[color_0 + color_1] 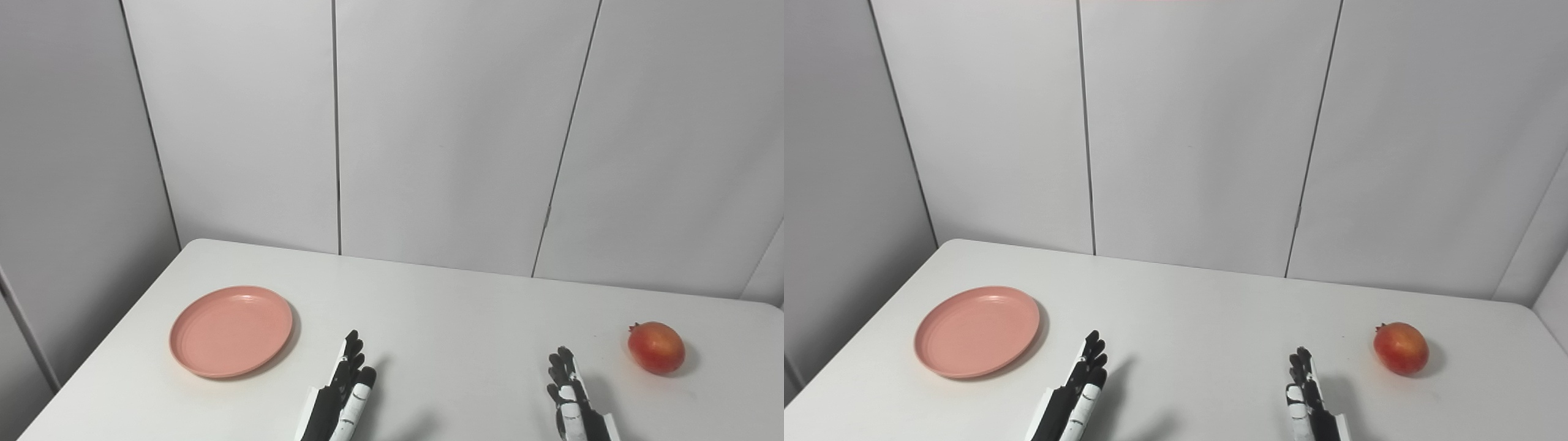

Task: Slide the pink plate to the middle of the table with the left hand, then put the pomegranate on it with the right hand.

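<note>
A pink plate [231, 331] lies flat on the left side of the white table [441, 306], with nothing on it. A red pomegranate [656, 347] rests on the table at the far right. My left hand [343, 392] reaches in from the bottom edge, fingers stretched out and open, a short way right of the plate and not touching it. My right hand [572, 398] is also open with straight fingers, left of the pomegranate and apart from it. Both hands hold nothing.
Grey panelled walls [453, 122] close off the table's far edge and left side. The table's left edge runs diagonally close past the plate. Bare tabletop lies between the two hands.
</note>
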Robot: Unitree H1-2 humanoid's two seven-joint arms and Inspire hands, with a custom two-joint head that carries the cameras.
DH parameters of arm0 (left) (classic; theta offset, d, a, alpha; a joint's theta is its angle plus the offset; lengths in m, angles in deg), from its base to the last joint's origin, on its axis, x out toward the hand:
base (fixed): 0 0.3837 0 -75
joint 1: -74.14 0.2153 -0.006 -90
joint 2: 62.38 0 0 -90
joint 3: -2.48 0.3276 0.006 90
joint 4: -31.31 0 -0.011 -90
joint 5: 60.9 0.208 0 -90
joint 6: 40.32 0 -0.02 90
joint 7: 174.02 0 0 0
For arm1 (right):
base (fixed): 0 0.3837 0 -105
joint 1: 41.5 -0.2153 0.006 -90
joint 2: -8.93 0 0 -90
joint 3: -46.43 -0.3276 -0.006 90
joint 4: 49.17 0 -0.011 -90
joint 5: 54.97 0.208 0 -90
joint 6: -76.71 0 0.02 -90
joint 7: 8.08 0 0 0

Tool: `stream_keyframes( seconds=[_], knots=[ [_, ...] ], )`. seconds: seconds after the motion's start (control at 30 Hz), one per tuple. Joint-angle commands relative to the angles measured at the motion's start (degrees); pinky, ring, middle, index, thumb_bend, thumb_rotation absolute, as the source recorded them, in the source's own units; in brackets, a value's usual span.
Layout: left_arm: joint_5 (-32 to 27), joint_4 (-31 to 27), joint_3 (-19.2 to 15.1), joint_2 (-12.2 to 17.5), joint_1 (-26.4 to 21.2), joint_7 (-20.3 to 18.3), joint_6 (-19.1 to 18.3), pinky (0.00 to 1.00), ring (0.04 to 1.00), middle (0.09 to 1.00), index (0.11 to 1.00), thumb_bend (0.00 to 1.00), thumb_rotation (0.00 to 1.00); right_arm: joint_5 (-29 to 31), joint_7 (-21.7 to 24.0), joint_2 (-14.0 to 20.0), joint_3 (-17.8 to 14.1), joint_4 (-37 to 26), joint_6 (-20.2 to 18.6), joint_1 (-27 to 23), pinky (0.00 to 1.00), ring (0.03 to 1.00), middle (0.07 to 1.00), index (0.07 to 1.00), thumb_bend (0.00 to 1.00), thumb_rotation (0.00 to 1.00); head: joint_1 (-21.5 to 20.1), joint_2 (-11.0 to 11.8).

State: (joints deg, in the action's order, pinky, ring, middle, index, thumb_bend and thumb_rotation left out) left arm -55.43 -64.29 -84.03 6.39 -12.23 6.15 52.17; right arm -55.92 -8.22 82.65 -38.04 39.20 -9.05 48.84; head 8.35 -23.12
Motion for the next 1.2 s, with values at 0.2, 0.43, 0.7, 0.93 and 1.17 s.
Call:
stream_keyframes(
  seconds=[0.2, 0.43, 0.7, 0.93, 1.17],
  knots=[
    [-6.79, -14.11, -4.87, 3.5, -7.9, -0.91, -7.68, 0.99, 0.933, 0.933, 0.949, 0.9, 0.99, 0.96, 1.43, 0.82, -0.16, -0.28, -3.59, 6.39, 1.0, 0.986, 0.967, 0.992, 0.75, 1.0, -0.27, -0.67],
    [-9.78, -13.14, -9.22, 9.68, -14.81, -1.61, -9.67, 0.99, 0.883, 0.867, 0.854, 1.0, 1.0, 0.95, 1.48, 0.38, 0.06, -0.88, -4.35, 6.49, 1.0, 0.987, 0.962, 0.988, 0.75, 1.0, -0.8, -0.74],
    [-11.12, -2.4, -12.63, 17.74, -20.42, -3.64, -1.0, 0.89, 0.838, 0.854, 0.861, 1.0, 1.0, 1.28, 1.78, 0.55, 0.01, -1.37, -5.12, 6.63, 1.0, 0.99, 0.959, 0.984, 0.77, 1.0, -0.66, -1.24],
    [-5.53, 4.03, -14.26, 22.62, -24.58, -0.91, 4.42, 0.83, 0.801, 0.813, 0.852, 1.0, 1.0, 1.38, 1.97, 0.73, -0.27, -1.35, -5.53, 6.57, 1.0, 0.987, 0.956, 0.983, 0.78, 1.0, -0.41, -1.36],
    [-7.1, 12.31, -16.23, 28.22, -27.48, -2.5, 7.65, 0.8, 0.801, 0.811, 0.869, 1.0, 1.0, 1.07, 2.04, 0.91, -0.24, -1.42, -5.53, 6.67, 1.0, 0.982, 0.954, 0.981, 0.76, 1.0, -0.43, -1.6]
  ],
)
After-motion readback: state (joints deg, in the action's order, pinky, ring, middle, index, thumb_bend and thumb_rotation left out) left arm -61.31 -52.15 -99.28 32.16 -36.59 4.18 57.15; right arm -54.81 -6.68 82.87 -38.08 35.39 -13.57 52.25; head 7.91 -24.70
